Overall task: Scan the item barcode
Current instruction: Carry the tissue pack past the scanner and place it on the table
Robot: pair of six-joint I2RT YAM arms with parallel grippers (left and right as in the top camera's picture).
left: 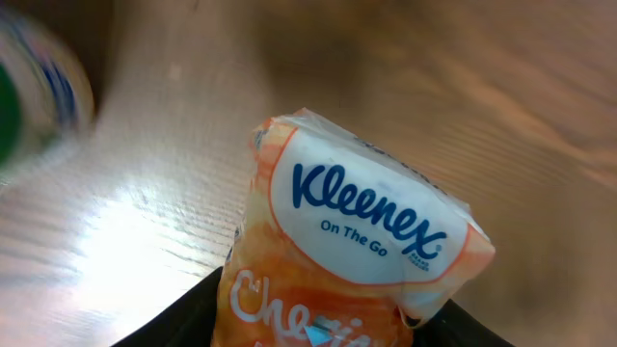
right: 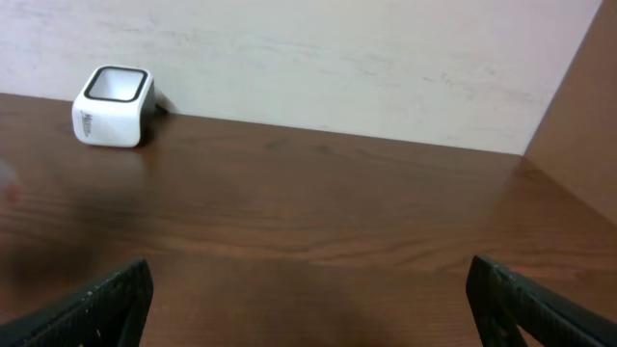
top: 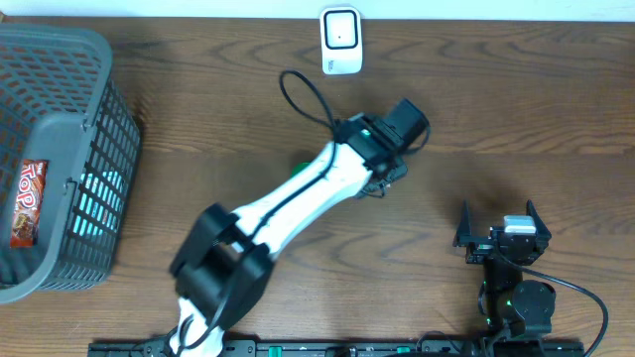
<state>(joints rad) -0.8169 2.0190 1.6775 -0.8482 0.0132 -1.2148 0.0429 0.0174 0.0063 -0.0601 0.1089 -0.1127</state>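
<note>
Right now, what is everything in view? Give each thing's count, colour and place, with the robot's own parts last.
table: 1, brown wood, under everything
basket: 1, grey mesh, left end of the table
snack packet: 1, red and orange, inside the basket
pale teal item: 1, inside the basket, seen through its wall; cannot identify
scanner: 1, white, far edge, centre
tissue pack: 1, orange and white, held over the table's middle
blurred item: 1, white with blue and green, upper left of the left wrist view; cannot identify
left gripper: 1, black, shut on the tissue pack
right gripper: 1, black, open, empty, near right side
</note>
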